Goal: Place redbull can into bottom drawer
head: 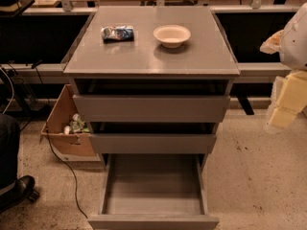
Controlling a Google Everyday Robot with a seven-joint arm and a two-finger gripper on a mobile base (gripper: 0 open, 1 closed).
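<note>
The redbull can (117,33) lies on its side on the grey cabinet top (144,56), at the back left. It is silver and blue and looks a little crumpled. The bottom drawer (153,186) is pulled wide open towards me, and its grey inside is bare. My gripper (287,104) hangs at the right edge of the view, beside the cabinet and well above the height of its top. It is far from the can and holds nothing that I can see.
A white bowl (171,35) stands to the right of the can. The two upper drawers (151,108) are pulled out a little. A cardboard box (67,128) with cans sits on the floor at left, with a cable and a person's shoe (17,188) nearby.
</note>
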